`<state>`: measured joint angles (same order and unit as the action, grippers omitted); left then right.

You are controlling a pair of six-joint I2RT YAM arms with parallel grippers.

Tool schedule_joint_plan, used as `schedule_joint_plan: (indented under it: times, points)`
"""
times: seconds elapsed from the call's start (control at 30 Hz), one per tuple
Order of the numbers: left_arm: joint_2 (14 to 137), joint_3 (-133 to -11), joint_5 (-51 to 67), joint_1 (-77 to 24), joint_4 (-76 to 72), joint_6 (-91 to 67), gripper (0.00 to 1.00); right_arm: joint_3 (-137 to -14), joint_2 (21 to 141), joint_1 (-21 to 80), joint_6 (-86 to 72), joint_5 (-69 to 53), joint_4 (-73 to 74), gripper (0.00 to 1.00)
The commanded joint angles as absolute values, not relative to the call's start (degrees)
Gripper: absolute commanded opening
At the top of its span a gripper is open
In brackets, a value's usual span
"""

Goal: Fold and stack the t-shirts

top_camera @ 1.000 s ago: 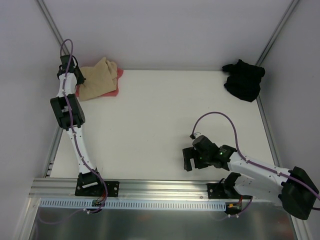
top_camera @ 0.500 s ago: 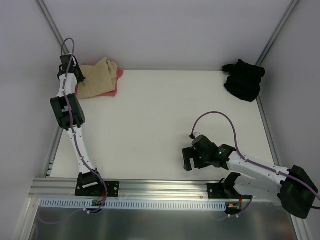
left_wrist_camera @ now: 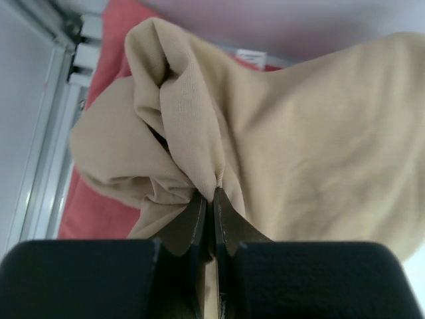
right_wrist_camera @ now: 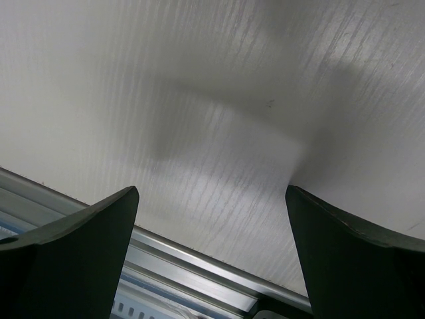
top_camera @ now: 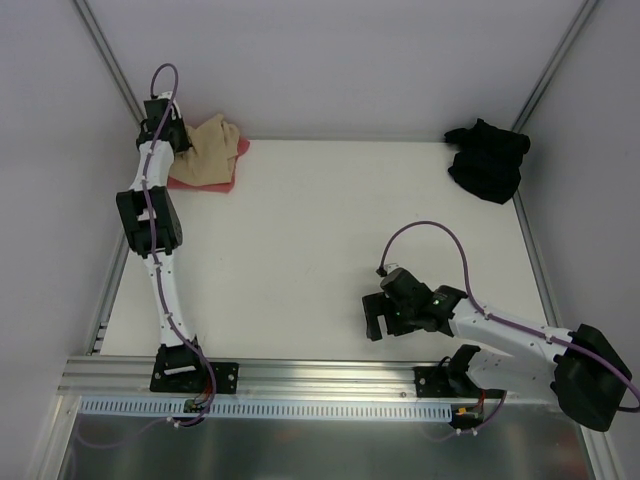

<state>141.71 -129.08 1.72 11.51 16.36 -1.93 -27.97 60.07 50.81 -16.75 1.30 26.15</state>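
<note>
Tan shirt (top_camera: 210, 152) is lifting off the salmon shirt (top_camera: 222, 184) at the far-left corner of the desk (top_camera: 320, 230): your left jaws, pinching a fold, are pulling farther back than a second ago, likely starting the spread-out. Right jaws are hanging spread, empty.

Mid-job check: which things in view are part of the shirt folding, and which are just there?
Job:
tan shirt, pinched by left gripper
salmon-red shirt, under it
black shirt, far right corner

Just there:
table
aluminium rail
</note>
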Motion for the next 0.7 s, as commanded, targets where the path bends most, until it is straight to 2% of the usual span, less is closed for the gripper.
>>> schedule_joint_plan:
  times: [0.0, 0.67]
  points:
    - [135.27, -132.19, 4.57, 9.76, 12.75, -0.53, 0.0, -28.57, 60.21, 50.54, -16.0, 1.76, 24.78, 0.99]
    - [137.02, -124.46, 0.44, 17.57, 10.81, 0.44, 0.0, -29.09, 62.05, 50.1, -15.38, 1.58, 24.79, 0.99]
